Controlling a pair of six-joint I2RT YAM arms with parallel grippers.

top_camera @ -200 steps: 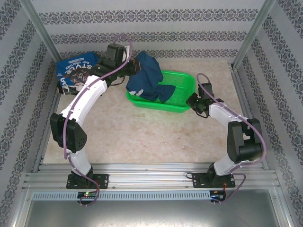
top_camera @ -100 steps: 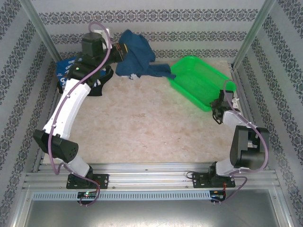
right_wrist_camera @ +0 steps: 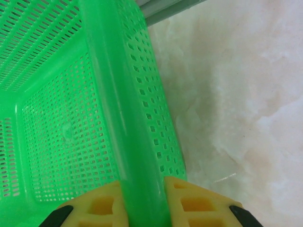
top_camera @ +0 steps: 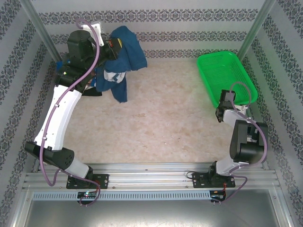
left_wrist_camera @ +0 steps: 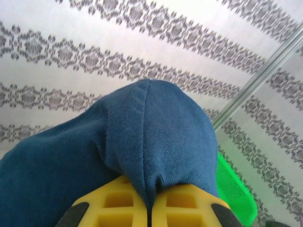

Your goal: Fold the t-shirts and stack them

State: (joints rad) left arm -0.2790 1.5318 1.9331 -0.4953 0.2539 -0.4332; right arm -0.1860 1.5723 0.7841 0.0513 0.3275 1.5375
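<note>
Both sets of jaws are closed on something. I see my left gripper (left_wrist_camera: 150, 201) pinching a fold of the dark blue t-shirt (left_wrist_camera: 142, 137) between its yellow fingers (left_wrist_camera: 113, 208). In the overhead view the left gripper (top_camera: 112, 45) is raised by the back wall (top_camera: 189, 28) over the far-left part of the table (top_camera: 156, 123). The t-shirt (top_camera: 124, 59) hangs bunched from it, a white patch showing among the folds. My right gripper (right_wrist_camera: 144, 208) clamps the rim of the green mesh basket (right_wrist_camera: 102, 94). Overhead, the right gripper (top_camera: 225, 98) is at the basket's (top_camera: 227, 71) near edge, in the far-right corner.
</note>
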